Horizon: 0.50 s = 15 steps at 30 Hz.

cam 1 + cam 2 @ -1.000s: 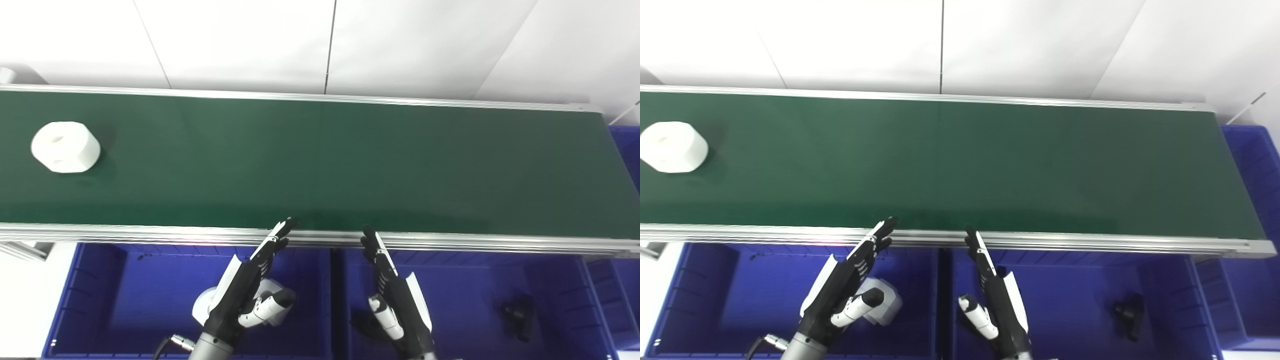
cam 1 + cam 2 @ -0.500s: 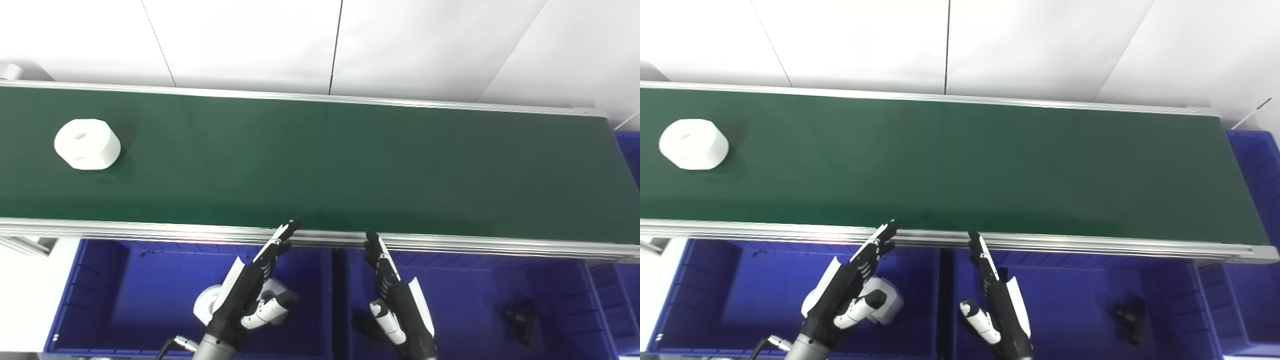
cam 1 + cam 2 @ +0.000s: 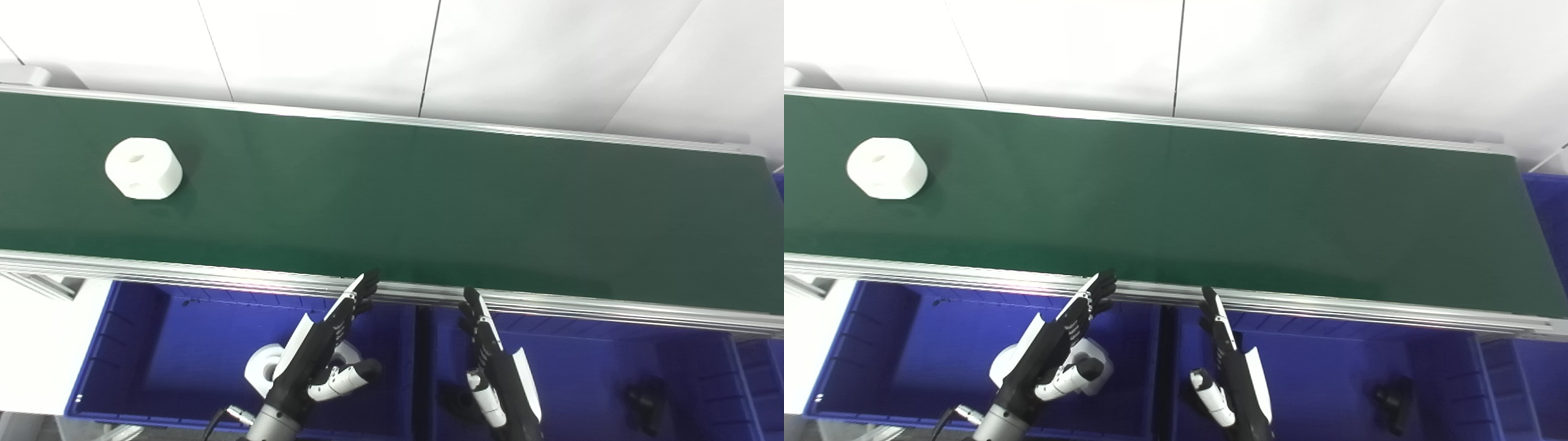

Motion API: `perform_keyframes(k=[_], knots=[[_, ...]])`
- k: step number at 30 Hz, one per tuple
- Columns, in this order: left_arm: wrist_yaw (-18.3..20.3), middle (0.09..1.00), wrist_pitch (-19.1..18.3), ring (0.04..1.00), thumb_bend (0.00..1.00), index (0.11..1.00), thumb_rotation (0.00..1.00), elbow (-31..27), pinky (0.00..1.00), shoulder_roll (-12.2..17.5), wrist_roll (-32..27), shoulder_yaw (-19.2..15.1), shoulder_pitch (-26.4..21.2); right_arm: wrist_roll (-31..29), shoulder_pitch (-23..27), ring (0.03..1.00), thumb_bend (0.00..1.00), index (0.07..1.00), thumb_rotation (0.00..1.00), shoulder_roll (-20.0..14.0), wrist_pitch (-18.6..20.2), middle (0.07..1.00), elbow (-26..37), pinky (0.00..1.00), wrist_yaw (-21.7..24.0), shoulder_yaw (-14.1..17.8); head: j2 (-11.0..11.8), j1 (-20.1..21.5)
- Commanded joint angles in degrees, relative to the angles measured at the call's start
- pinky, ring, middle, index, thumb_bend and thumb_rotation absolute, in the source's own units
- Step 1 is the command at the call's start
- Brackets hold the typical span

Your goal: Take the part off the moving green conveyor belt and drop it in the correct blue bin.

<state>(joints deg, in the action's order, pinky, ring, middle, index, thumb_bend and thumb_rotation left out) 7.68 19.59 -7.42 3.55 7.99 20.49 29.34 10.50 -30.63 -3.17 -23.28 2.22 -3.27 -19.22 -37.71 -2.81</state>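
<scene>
A white hexagonal part with a round hole in its top is lying on the green conveyor belt, well toward the belt's left end and nearer the far rail than the near one. I am holding both hands below the belt's near aluminium rail, well apart from the part. My left hand is reaching up over the left blue bin, fingers spread and extended, gripping nothing, with the fingertips just at the rail. My right hand is doing likewise over the right blue bin, fingers apart and empty. Two more white parts are sitting in the left bin, partly hidden behind my left hand. A small black part, possibly a fitting, is lying in the right bin; it is too dark for me to identify.
</scene>
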Motion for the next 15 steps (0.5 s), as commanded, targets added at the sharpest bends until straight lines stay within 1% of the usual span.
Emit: perform_keyframes(k=[1, 2, 3, 4, 5, 6, 9, 13, 15], knots=[[-0.32, 0.961, 3.11, 0.961, 0.78, 0.953, 0.77, -0.62, 0.92, -0.57, -0.70, 0.49, 0.58, -0.09, -0.38, 0.972, 0.85, 0.997, 0.99, -0.62, -3.62, 1.000, 0.87, 0.93, -1.23, -0.93, 1.17, -0.43], [-0.35, 0.957, 4.02, 0.962, 0.77, 0.956, 0.75, 0.18, 0.93, -0.69, -1.07, 0.55, 0.56, -0.23, -0.30, 0.973, 0.85, 0.997, 0.99, -0.92, -3.62, 1.000, 0.53, 0.93, -1.51, -1.24, 3.24, -0.52], [-0.40, 0.954, 4.99, 0.960, 0.76, 0.959, 0.74, 1.06, 0.93, -0.78, -1.29, 0.55, 0.49, -0.23, -0.24, 0.974, 0.85, 0.996, 0.99, -1.16, -3.63, 1.000, 0.22, 0.93, -1.82, -1.52, 3.66, -0.48], [-0.48, 0.948, 6.10, 0.950, 0.76, 0.962, 0.74, 2.33, 0.92, -0.77, -1.40, 0.60, 0.31, -0.16, -0.12, 0.980, 0.86, 0.996, 1.00, -1.45, -3.63, 1.000, -0.40, 0.94, -2.29, -1.80, 5.95, -0.40], [-0.49, 0.944, 6.76, 0.944, 0.76, 0.965, 0.74, 3.18, 0.91, -0.70, -1.47, 0.63, 0.19, 0.06, -0.03, 0.984, 0.87, 0.996, 1.00, -1.67, -3.64, 1.000, -0.84, 0.94, -2.86, -2.05, 5.95, -0.40], [-0.61, 0.940, 7.13, 0.940, 0.76, 0.967, 0.74, 3.96, 0.91, -0.68, -1.45, 0.72, 0.05, 0.03, 0.12, 0.986, 0.88, 0.996, 1.00, -1.92, -3.64, 1.000, -1.31, 0.95, -3.41, -2.31, 7.01, -0.73], [-0.72, 0.929, 6.75, 0.932, 0.78, 0.951, 0.76, 4.70, 0.89, -0.95, -0.30, 0.66, -0.09, -0.39, 0.50, 0.985, 0.87, 1.000, 1.00, -2.64, -3.64, 1.000, -2.35, 0.93, -4.25, -2.81, 7.69, -1.67], [-1.20, 0.917, 7.32, 0.923, 0.75, 0.933, 0.74, 6.80, 0.88, -0.99, -1.26, 1.68, -1.11, -0.77, 1.26, 0.986, 0.87, 1.000, 1.00, -3.78, -3.64, 1.000, -3.90, 0.92, -5.44, -3.73, 11.15, -3.20], [-1.34, 0.920, 7.33, 0.919, 0.74, 0.935, 0.73, 7.48, 0.88, -0.81, -1.79, 2.02, -1.39, -1.05, 1.64, 0.988, 0.87, 0.999, 1.00, -4.15, -3.64, 1.000, -4.44, 0.92, -5.98, -4.28, 11.10, -3.45]])
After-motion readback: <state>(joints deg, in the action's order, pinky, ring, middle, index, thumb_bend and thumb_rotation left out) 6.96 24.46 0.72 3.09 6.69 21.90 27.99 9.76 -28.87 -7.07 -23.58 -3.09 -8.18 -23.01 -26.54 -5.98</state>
